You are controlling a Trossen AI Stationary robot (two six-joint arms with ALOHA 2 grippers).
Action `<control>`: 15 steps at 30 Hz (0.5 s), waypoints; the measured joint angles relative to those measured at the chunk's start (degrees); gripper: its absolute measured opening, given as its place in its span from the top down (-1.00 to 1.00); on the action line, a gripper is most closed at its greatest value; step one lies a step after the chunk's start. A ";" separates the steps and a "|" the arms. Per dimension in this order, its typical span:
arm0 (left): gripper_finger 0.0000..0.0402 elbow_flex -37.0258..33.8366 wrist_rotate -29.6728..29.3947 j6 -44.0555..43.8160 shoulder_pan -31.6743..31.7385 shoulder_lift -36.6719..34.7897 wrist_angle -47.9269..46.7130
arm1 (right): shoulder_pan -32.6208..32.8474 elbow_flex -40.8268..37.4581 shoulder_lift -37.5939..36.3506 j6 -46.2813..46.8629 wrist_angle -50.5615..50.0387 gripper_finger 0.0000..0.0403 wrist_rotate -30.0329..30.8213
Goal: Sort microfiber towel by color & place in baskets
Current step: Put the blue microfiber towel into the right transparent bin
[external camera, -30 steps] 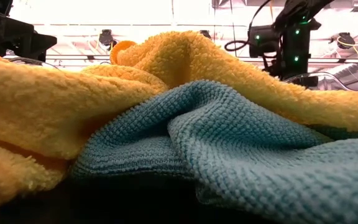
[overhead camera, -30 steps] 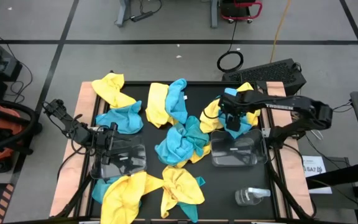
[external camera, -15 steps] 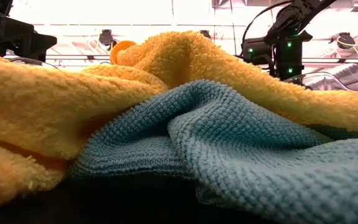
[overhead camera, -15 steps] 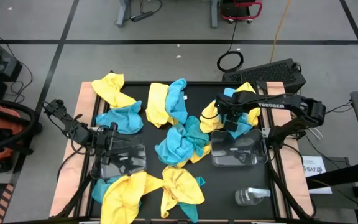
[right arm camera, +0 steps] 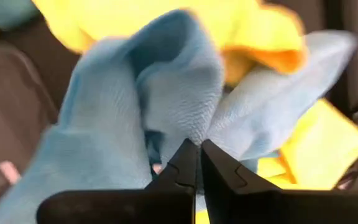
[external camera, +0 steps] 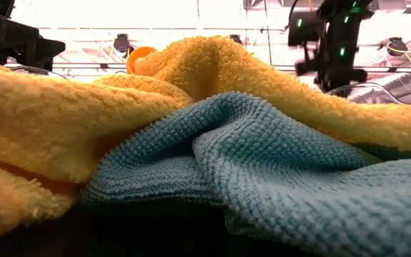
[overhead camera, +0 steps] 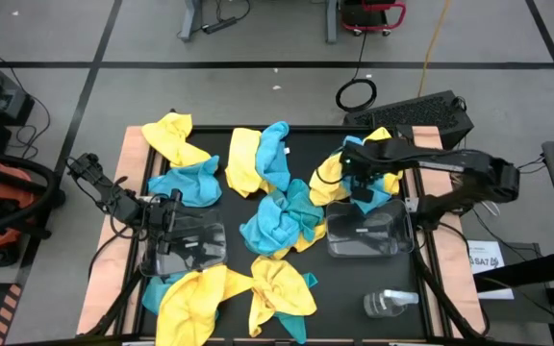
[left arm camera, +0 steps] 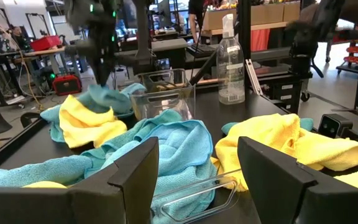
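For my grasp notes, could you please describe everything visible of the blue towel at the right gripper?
The blue towel is a soft, finely woven turquoise cloth, crumpled into folds. It lies in the pile at the table's right rear, on and beside yellow towels, just behind the right basket. The right gripper has its fingers shut on a raised fold of it.

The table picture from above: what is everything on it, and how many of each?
Yellow towels: about six, bright yellow, scattered around the table, some tangled with blue ones.
Blue towels: about six, turquoise, mostly in the middle and at the left.
Baskets: two, clear plastic, one on the left side, one on the right.
Bottle: one, clear, near the front right corner.
Table: one, black top with a wooden edge.
Box: one, black, just past the far right corner.
Left gripper: open, above the left basket.
Right gripper: shut on a blue towel at the right pile.
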 joint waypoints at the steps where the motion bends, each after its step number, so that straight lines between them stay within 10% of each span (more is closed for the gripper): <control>1: -0.12 0.00 0.00 -0.02 0.00 0.01 0.04 | 0.39 1.13 -1.50 0.11 -0.51 0.99 -0.24; 15: -0.12 0.01 0.00 0.00 0.00 -0.01 0.01 | 8.28 17.80 -19.85 4.81 -2.30 1.00 -19.75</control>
